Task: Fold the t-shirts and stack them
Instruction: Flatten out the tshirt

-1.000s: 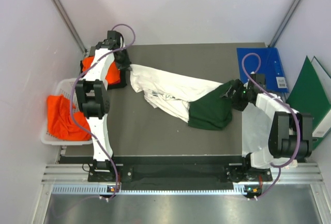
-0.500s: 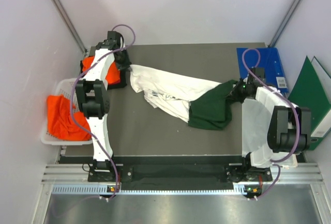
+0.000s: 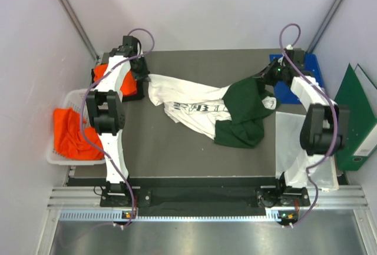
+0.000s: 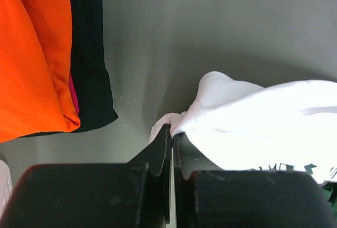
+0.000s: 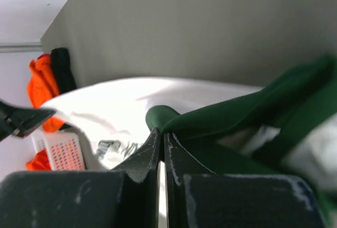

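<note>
A white t-shirt with dark green sleeves and black print lies stretched across the dark table, held at both ends. My left gripper at the back left is shut on a white edge of it; the left wrist view shows the cloth pinched at the closed tips. My right gripper at the back right is shut on a green sleeve, lifted off the table. In the right wrist view the green fold sits in the tips. An orange t-shirt lies under the left arm.
A white mesh basket off the left edge holds more orange cloth. Black cloth lies beside the orange one. A blue folder and a green folder are at the right. A white sheet lies under the right arm.
My right gripper shut on the green sleeve and pulled it up and straight back, uncovering the black print. The left gripper held still.
</note>
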Action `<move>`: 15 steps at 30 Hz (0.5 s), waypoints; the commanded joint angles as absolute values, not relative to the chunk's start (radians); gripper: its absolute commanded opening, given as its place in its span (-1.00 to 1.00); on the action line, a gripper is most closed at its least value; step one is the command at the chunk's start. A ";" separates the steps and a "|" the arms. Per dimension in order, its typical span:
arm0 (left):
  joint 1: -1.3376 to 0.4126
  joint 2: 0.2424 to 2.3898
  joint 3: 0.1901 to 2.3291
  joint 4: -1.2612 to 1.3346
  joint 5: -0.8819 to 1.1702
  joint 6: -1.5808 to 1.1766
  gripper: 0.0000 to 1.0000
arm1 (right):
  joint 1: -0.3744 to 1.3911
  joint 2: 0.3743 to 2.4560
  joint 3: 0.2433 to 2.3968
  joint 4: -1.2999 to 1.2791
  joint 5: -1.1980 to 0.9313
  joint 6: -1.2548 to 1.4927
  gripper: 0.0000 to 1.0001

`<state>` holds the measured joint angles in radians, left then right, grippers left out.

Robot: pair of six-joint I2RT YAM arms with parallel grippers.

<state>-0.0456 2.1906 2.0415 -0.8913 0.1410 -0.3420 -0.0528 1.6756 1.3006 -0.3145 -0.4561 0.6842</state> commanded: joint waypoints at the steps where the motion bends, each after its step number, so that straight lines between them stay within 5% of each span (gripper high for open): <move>1: -0.049 2.177 2.039 -0.865 0.137 -0.336 -1.00 | -0.032 1.923 1.471 -0.146 -0.505 0.695 -1.00; 4: -0.052 2.184 2.040 -0.862 0.140 -0.336 -1.00 | -0.026 2.050 1.610 -0.097 -0.508 0.701 -0.96; 6: -0.055 2.187 2.040 -0.862 0.141 -0.334 -1.00 | -0.025 2.106 1.670 -0.071 -0.555 0.710 -0.74; 8: -0.060 2.191 2.043 -0.864 0.144 -0.334 -1.00 | -0.023 2.123 1.700 -0.055 -0.555 0.704 -0.05; 9: -0.061 2.194 2.043 -0.865 0.143 -0.333 -1.00 | -0.023 2.106 1.686 -0.037 -0.546 0.701 0.49; 11: -0.064 2.194 2.043 -0.868 0.140 -0.333 -1.00 | -0.023 2.019 1.602 -0.025 -0.505 0.677 0.99; 15: -0.067 2.194 2.034 -0.865 0.143 -0.330 -1.00 | -0.041 1.864 1.451 -0.086 -0.448 0.606 0.99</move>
<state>-0.0608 2.1910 2.0411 -0.8909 0.1410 -0.3412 -0.0315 2.0548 1.5311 -0.1020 -0.4908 0.6765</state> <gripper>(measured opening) 0.015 0.993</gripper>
